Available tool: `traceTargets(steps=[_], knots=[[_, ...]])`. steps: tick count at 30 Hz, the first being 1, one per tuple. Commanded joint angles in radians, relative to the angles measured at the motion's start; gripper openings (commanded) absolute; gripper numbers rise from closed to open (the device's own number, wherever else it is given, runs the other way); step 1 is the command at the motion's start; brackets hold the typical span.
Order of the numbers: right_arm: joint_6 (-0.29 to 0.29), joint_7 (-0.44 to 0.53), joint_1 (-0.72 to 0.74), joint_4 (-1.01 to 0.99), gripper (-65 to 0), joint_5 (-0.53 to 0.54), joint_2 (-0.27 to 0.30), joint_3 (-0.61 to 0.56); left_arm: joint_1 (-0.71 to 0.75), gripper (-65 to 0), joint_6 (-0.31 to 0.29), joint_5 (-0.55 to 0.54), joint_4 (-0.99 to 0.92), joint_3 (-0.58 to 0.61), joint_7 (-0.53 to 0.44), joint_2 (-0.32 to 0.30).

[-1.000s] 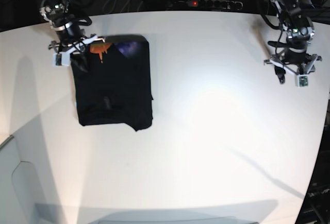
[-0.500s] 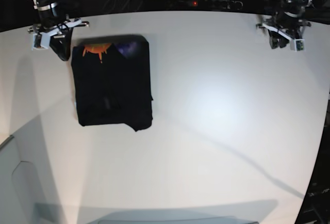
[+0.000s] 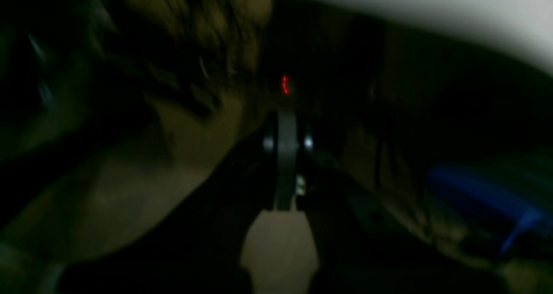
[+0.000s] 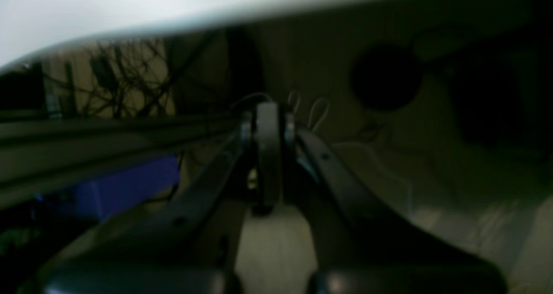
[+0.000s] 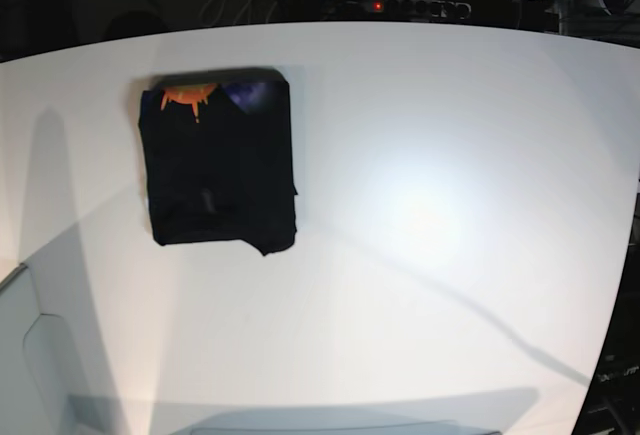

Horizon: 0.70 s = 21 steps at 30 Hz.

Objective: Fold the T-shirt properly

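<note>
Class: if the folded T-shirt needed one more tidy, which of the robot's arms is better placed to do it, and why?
Probably the right. The T-shirt lies on the base view's left, that arm's side. Both arms have pulled back past the table's far edge, fingers shut, holding nothing.

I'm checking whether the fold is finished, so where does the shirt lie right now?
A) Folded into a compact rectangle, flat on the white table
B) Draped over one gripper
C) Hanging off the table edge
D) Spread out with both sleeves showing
A: the T-shirt lies as a compact black rectangle on the table, with no gripper touching it.
</note>
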Motion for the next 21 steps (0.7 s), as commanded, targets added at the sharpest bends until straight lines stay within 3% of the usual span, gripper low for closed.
traceTargets(steps=[1,6,11,13,17,21], knots=[[0.011,0.017,-0.014,-0.025,-65.0,0.009,0.029,-0.009,0.006,-65.0,0.002,0.025,-0.041,0.019,-0.014,-0.013],[0.011,0.023,0.052,-0.291,-65.0,0.009,0.14,-0.084,-0.094,-65.0,0.011,0.179,-0.333,0.153,-0.218,-0.014],[0.007,0.047,0.201,-0.594,-65.0,-0.058,0.181,-0.113,-0.231,-65.0,0.013,0.242,-0.667,0.26,-0.391,-0.014],[-0.009,0.121,0.257,-0.702,-65.0,-0.129,0.193,-0.143,-0.31,-65.0,0.014,0.255,-0.81,0.274,-0.432,-0.016],[-0.079,0.365,0.345,-0.917,-65.0,-0.265,0.193,-0.245,-0.468,-65.0,0.014,0.337,-1.085,0.272,-0.531,-0.016],[-0.253,0.563,0.415,-1.147,-65.0,-0.364,0.195,-0.353,-0.597,-65.0,0.024,0.386,-1.362,0.271,-0.623,-0.028]])
